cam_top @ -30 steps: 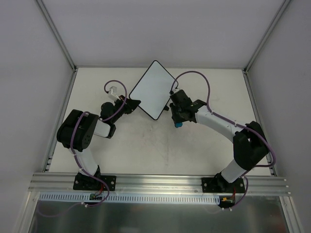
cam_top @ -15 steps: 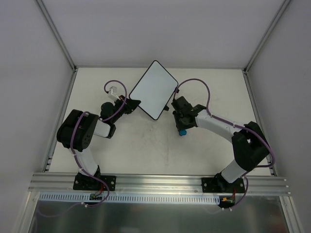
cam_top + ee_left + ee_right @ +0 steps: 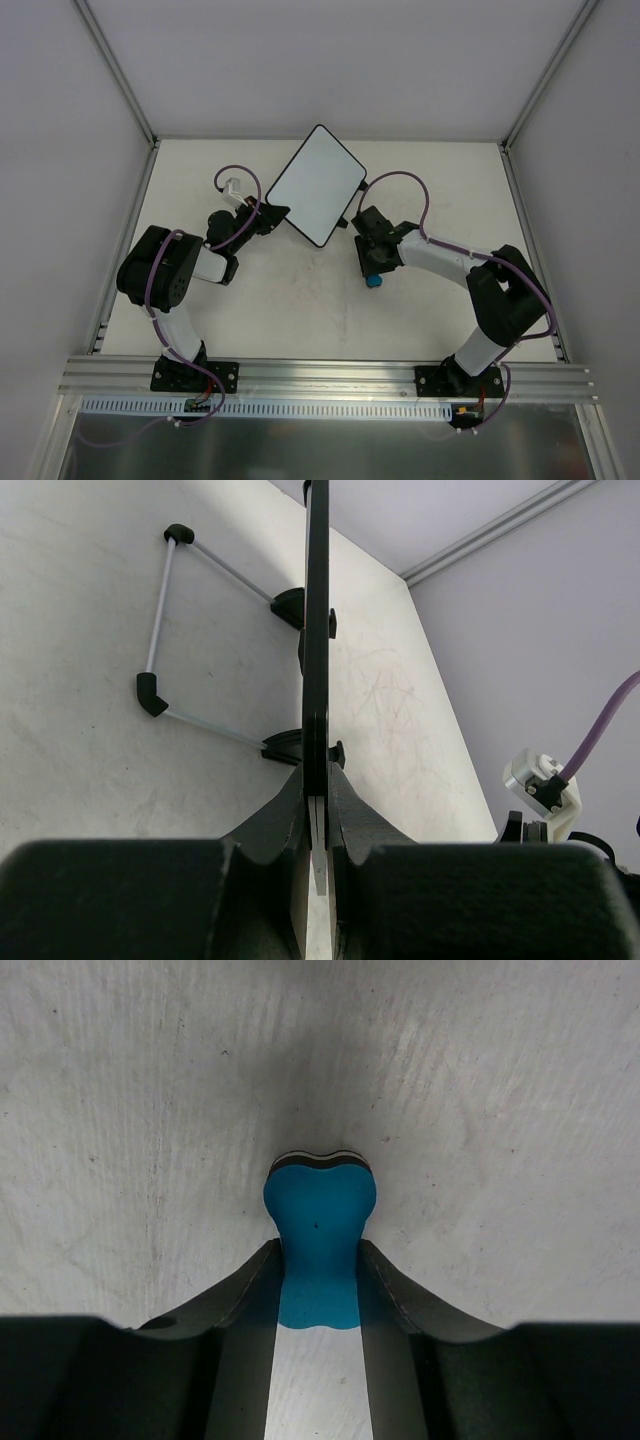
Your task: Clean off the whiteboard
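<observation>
The whiteboard (image 3: 315, 184) is white with a thin black rim, tilted up at the back middle of the table, with no marks showing. My left gripper (image 3: 279, 213) is shut on its lower left edge; in the left wrist view the board (image 3: 317, 630) shows edge-on between the fingers (image 3: 285, 810), with its wire stand (image 3: 160, 630) on the table. My right gripper (image 3: 373, 270) is opening around the blue eraser (image 3: 373, 280), low over the table, right of and below the board. In the right wrist view the eraser (image 3: 320, 1230) is between both fingers (image 3: 250, 1290).
A small white connector (image 3: 231, 186) on a purple cable sits by the left arm. The table (image 3: 300, 300) is bounded by walls with metal rails left, right and back. The arm bases stand on the front rail.
My right gripper has moved with the eraser away from the board's right edge, down and toward me. The left gripper and the board have stayed put.
</observation>
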`<state>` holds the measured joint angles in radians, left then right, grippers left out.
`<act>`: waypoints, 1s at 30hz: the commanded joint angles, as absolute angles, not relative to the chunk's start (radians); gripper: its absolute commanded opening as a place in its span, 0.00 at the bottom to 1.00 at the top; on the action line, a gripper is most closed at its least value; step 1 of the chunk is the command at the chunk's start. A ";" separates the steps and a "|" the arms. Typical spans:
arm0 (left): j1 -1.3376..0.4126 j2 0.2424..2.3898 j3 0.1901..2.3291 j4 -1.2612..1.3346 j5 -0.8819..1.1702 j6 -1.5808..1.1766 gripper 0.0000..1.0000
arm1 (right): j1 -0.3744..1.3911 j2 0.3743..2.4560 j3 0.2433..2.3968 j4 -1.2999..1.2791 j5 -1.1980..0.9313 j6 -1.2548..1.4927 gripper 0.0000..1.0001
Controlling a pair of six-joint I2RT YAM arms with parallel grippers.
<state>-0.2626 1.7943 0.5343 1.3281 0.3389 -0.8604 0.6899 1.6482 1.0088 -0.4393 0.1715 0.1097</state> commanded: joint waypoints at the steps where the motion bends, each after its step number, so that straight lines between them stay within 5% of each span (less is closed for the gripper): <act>1: -0.281 1.810 0.543 1.681 0.417 -0.857 0.00 | 0.695 1.638 1.011 -0.408 0.179 0.138 0.39; 7: -0.281 1.807 0.541 1.681 0.416 -0.856 0.00 | 0.696 1.628 1.006 -0.408 0.183 0.137 0.52; 12: -0.281 1.807 0.538 1.681 0.416 -0.854 0.00 | 0.696 1.614 1.003 -0.411 0.205 0.138 0.73; 30: -0.207 1.838 0.554 1.678 0.535 -0.945 0.00 | 0.693 1.482 0.966 -0.408 0.279 0.133 0.78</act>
